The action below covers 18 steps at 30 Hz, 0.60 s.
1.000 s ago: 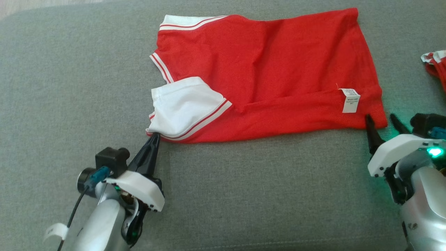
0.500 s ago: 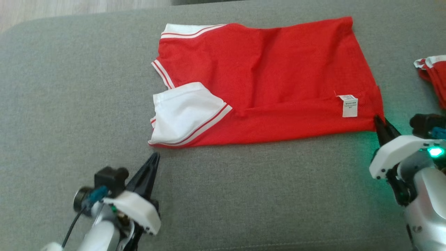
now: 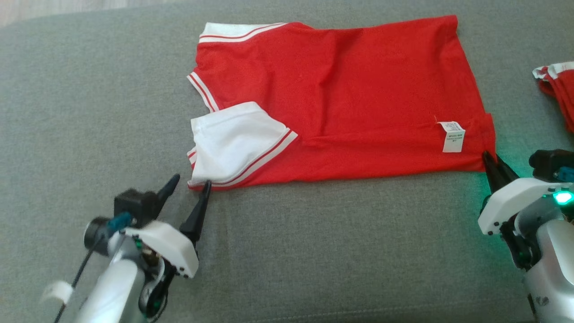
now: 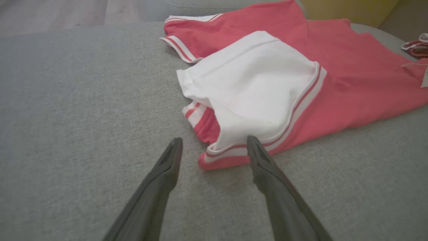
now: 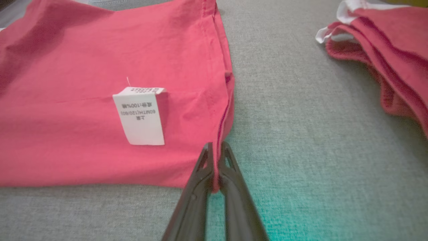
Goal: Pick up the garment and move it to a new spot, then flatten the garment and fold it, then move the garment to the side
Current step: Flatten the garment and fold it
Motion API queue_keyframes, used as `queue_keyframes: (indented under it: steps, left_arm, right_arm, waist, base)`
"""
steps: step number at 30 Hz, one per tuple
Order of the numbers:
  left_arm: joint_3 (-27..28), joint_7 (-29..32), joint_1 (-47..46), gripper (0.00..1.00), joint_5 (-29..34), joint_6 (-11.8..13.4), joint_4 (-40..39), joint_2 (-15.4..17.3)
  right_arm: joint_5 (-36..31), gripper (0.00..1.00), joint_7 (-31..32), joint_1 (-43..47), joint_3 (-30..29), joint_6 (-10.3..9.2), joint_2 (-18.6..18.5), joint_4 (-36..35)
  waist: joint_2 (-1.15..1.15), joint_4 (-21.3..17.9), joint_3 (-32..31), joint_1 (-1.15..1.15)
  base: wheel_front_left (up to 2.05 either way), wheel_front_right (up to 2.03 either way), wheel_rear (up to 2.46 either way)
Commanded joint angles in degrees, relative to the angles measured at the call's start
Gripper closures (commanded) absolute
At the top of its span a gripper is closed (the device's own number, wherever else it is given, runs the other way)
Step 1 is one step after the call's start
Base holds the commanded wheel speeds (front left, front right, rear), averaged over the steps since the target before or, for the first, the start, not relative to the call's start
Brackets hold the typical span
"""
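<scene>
The garment (image 3: 341, 94) is a red shirt with white striped trim, lying spread on the grey cushion, a white sleeve (image 3: 233, 139) folded over its near left corner. My left gripper (image 3: 190, 184) stands open just short of that corner; in the left wrist view its fingers (image 4: 169, 167) flank the striped hem (image 4: 217, 159) without gripping it. My right gripper (image 3: 491, 160) is shut on the garment's near right corner, and the right wrist view shows red cloth (image 5: 216, 174) pinched between the jaws. A white care label (image 5: 140, 115) hangs near that corner.
Another red and white garment (image 3: 556, 92) lies bunched at the cushion's right edge, also in the right wrist view (image 5: 384, 57). The grey cushion (image 3: 314, 251) stretches wide in front and to the left. Pale floor (image 4: 50, 13) lies beyond the far edge.
My left gripper let go of the sleeve corner, drew back, and now stands open at it again. My right gripper closed on the garment's near right corner. The camera shifted slightly.
</scene>
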Motion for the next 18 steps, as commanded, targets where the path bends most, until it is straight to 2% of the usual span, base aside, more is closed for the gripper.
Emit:
queue_keyframes:
  steps: [1, 2, 3, 4, 5, 11, 18]
  left_arm:
    - [1.7, -0.1, -2.3, 0.0, -0.1, -0.3, -1.3, 1.5]
    - [1.3, 0.2, -3.0, 0.0, -0.3, -0.7, -0.6, 1.6]
    - [0.8, 0.4, -3.6, 0.26, -0.5, -1.1, 0.1, 1.7]
    - [0.4, 0.7, -4.2, 0.98, -0.8, -1.4, 0.8, 1.8]
    - [-0.4, 1.3, -4.6, 1.0, -1.1, -1.7, 1.4, 2.0]
    - [-2.8, 2.3, -3.8, 1.0, -6.3, -2.7, 2.3, 2.8]
    - [-5.0, 5.3, 0.8, 1.0, -13.2, -2.8, -1.4, 6.2]
  right_arm:
    - [0.3, 1.0, -0.1, -0.9, 0.9, 0.37, -1.3, -1.8]
    - [0.3, 1.0, 0.0, -1.0, 0.9, 0.37, -1.4, -2.0]
    - [0.2, 1.0, 0.0, -1.1, 0.9, 0.37, -1.4, -2.1]
    - [0.2, 1.0, 0.1, -1.1, 0.8, 0.37, -1.5, -2.2]
    - [0.1, 1.0, 0.1, -1.2, 0.8, 0.37, -1.5, -2.3]
    - [0.1, 1.0, -0.1, -0.6, 0.6, 0.37, -1.4, -1.8]
    - [1.3, 1.0, 0.2, 2.9, 0.9, 0.37, -2.1, -1.9]
  waist:
    - [0.0, -0.2, 0.3, 0.0]
    - [0.0, -0.3, 0.5, 0.0]
    - [0.0, -0.3, 0.6, 0.0]
    - [0.0, -0.4, 0.7, 0.0]
    - [0.0, -0.4, 0.7, 0.0]
    - [0.0, -0.3, -1.2, 0.0]
    - [0.0, 0.6, -4.9, 0.0]
  base:
    - [0.0, 0.0, 0.0]
    - [0.0, 0.0, 0.0]
    - [0.0, 0.0, 0.0]
    - [0.0, 0.0, 0.0]
    - [0.0, 0.0, 0.0]
    - [0.0, 0.0, 0.0]
    - [0.0, 0.0, 0.0]
